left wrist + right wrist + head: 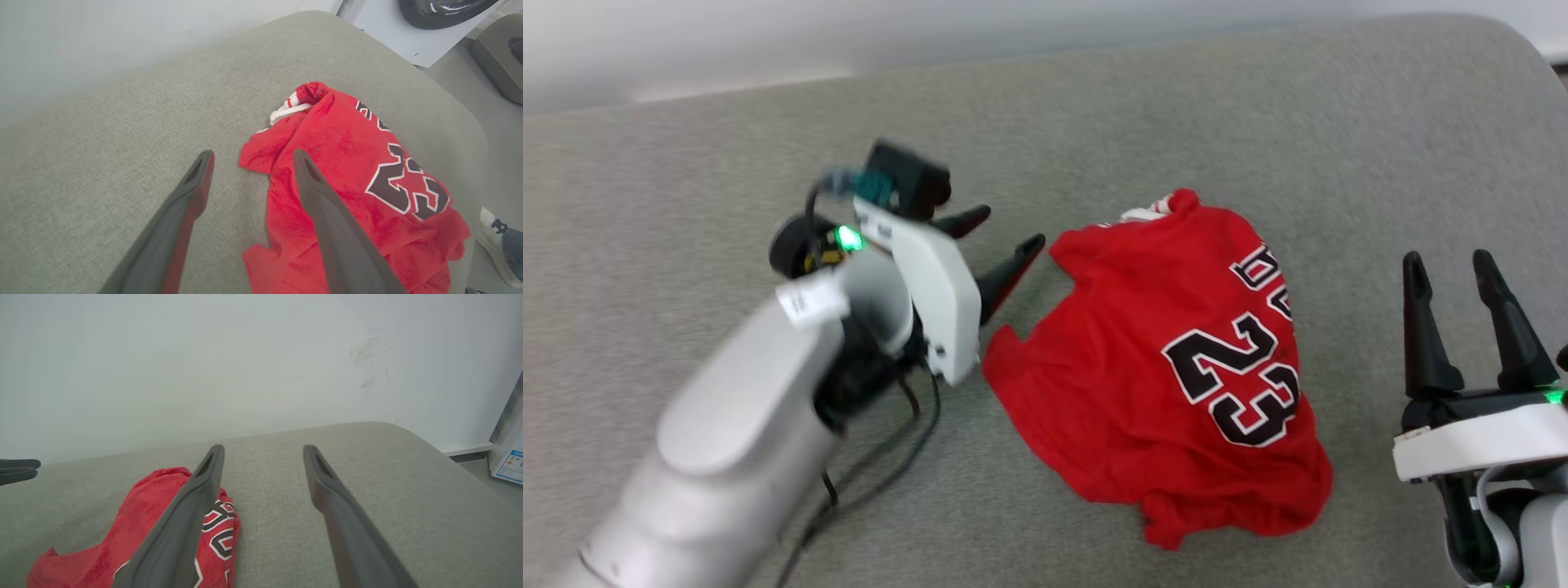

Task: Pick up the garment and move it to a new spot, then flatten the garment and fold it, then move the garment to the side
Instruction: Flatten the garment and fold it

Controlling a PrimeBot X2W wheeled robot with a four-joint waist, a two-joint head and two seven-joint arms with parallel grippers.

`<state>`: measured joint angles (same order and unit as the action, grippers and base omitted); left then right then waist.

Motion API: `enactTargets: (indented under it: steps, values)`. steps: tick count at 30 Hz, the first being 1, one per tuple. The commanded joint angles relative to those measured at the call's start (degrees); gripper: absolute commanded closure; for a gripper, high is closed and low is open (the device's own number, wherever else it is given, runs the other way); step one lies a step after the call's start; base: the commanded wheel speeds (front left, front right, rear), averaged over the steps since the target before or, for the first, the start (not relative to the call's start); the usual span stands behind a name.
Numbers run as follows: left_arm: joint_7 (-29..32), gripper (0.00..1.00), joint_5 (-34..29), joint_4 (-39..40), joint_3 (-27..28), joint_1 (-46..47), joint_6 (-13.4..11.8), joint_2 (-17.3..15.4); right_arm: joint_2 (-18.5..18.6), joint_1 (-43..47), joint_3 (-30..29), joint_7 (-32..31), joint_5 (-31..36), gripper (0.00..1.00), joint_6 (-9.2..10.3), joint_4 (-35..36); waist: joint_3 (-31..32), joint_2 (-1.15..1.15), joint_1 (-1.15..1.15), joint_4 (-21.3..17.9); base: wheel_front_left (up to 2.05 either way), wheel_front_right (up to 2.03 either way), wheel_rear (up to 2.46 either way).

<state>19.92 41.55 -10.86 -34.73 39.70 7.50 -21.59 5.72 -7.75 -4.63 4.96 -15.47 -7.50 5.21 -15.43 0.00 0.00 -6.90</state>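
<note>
From the head view I see the garment [1176, 367] crumpled on the grey cushion [1258, 122] between my left gripper [1011, 225], spread and empty just beside its edge, and my right gripper [1447, 260], likewise spread and empty, while the left wrist view puts one finger [327, 204] before the red cloth, and the right wrist view shows it lower left.

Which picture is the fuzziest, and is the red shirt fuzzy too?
Head view: the left end effector and its arm are smeared with blur, the shirt slightly soft, the right end effector crisper. Left wrist view: shirt sharp enough to read 23. Right wrist view: even, soft light, no glare.
</note>
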Motion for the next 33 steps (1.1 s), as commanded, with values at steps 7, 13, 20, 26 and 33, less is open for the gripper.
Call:
enactTargets:
  steps: [7, 13, 20, 26, 33]
  values:
    - [16.8, 0.00, 10.3, -7.2, -2.6, 13.1, -0.1, -1.3, -1.6, -2.0, 1.6, 1.4, 0.7, 0.00, 0.02, -1.8, -5.5, 0.00, 0.00, -5.7, 0.00, 0.00, 0.00]
    - [25.4, 0.00, 13.3, -12.8, -4.5, 19.2, -0.1, -0.8, -2.2, -2.8, 3.0, 3.1, 0.6, 0.00, 0.02, -3.8, -8.1, 0.00, 0.00, -8.4, 0.00, 0.00, 0.00]
    - [26.5, 0.00, 11.5, -17.3, -6.5, 21.9, -0.1, -0.4, -2.7, -3.9, 4.0, 4.2, 0.3, 0.00, 0.02, -6.0, -10.3, 0.00, 0.00, -10.4, 0.00, 0.00, 0.00]
    - [26.7, 0.00, 12.3, -16.9, -10.9, 20.7, -0.1, -1.2, -2.8, -4.2, 3.6, 4.8, 0.2, 0.00, 0.02, -7.0, -11.4, 0.00, 0.00, -10.6, 0.00, 0.00, 0.00]
    - [25.0, 1.00, 15.7, -16.1, -14.3, 18.7, -0.1, -2.7, -2.9, -5.1, 3.2, 4.7, 1.1, 0.00, 0.02, -7.3, -11.4, 0.00, 0.00, -8.9, 0.00, 0.00, 0.00]
